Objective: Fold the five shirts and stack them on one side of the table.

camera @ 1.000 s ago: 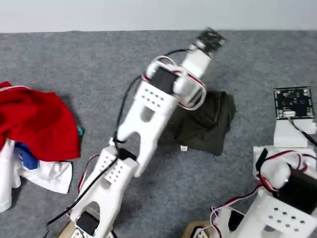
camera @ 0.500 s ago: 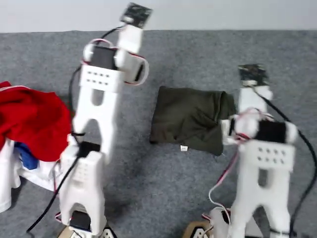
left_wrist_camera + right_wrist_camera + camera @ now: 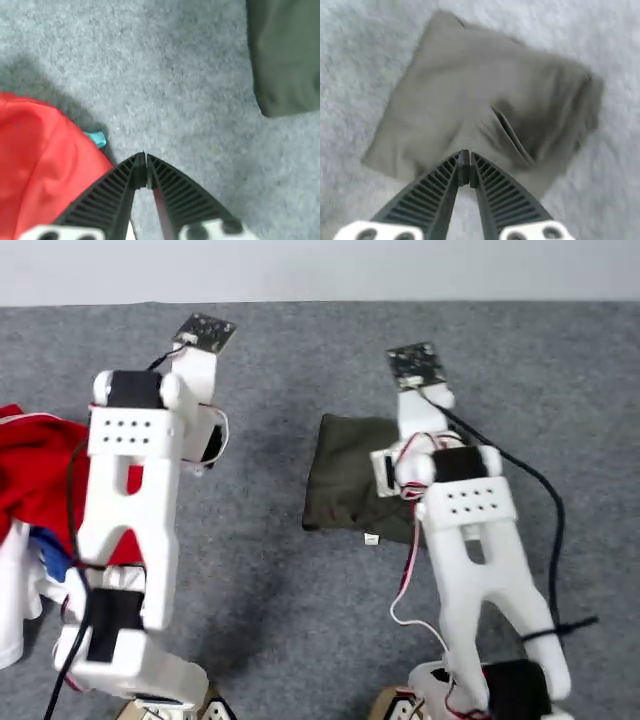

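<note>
Risk 1: right jaws, tips together & empty, hang over folded dark-olive fabric shirt (image 3: pixel 345 480) at centre of grey felt-covered bench (image 3: pixel 560 360). Snag on top layer wd undo fold.
Risk 2: left jaws, likewise together & empty, sit over bare bench just beside crumpled red shirt (image 3: pixel 45 480) at 9 o'clock. Red overlaps white shirt (image 3: pixel 15 620) & blue cloth (image 3: pixel 45 552), so one pinch cd drag several.
Olive shirt: rough rectangle, creased, one end bunched, small white tag (image 3: pixel 371 538) at 6 o'clock edge. Not yet at bench side.
</note>
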Tool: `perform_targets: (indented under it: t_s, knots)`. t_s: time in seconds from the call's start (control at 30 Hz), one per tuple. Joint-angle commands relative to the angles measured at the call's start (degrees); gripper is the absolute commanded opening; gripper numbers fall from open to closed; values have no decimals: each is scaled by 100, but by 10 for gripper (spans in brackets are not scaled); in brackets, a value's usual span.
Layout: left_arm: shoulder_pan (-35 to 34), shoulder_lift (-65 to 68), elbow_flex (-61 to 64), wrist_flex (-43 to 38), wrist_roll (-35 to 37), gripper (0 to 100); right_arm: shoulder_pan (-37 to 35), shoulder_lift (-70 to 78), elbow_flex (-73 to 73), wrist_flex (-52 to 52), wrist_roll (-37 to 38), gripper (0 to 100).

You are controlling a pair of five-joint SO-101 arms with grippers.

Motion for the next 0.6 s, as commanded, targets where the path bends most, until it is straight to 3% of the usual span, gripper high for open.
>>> perform_targets:
  t_s: [0.0, 0.3, 0.57]
  knots:
    - [-26, -598, 277, 114, -97, 4, -198, 382, -44, -699, -35, 14]
    - [-26, -1011, 954, 114, -70, 5, -198, 1332, -53, -1270, 668, 13]
    - [-26, -1433, 1657, -79, -70, 5, 629, 1437, -44, 4, 1547, 10]
